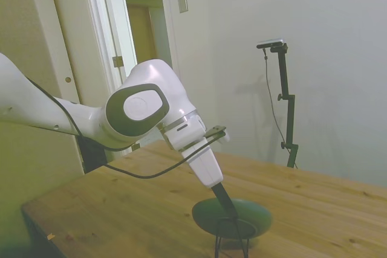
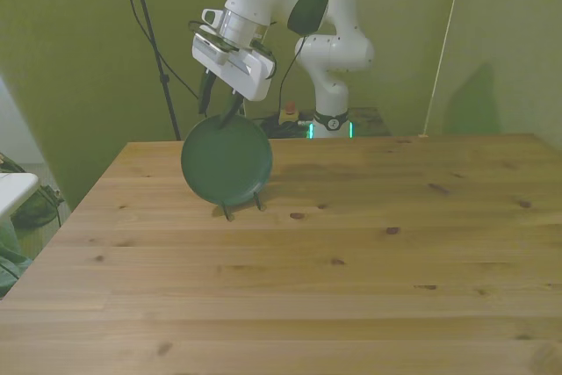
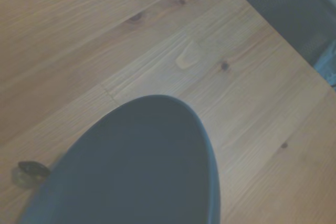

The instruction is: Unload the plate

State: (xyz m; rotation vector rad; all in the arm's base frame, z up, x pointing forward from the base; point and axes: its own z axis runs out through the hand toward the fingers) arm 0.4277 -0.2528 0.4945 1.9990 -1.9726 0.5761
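Bare tabletop (image 2: 290, 305) up front; plate (image 2: 226, 160) standing on edge in wire stand (image 2: 241, 206) w/ gripper (image 2: 219, 107) pinching its top rim. Grasp step seems underway; next prob needs straight lift clear of stand.

**Wooden table, one stand on it**

Pale knotty planks of the table (image 2: 351, 252) running across the front view. Thin black wire stand (image 2: 241, 205) resting directly on top, toward the front view's left, near the far edge.
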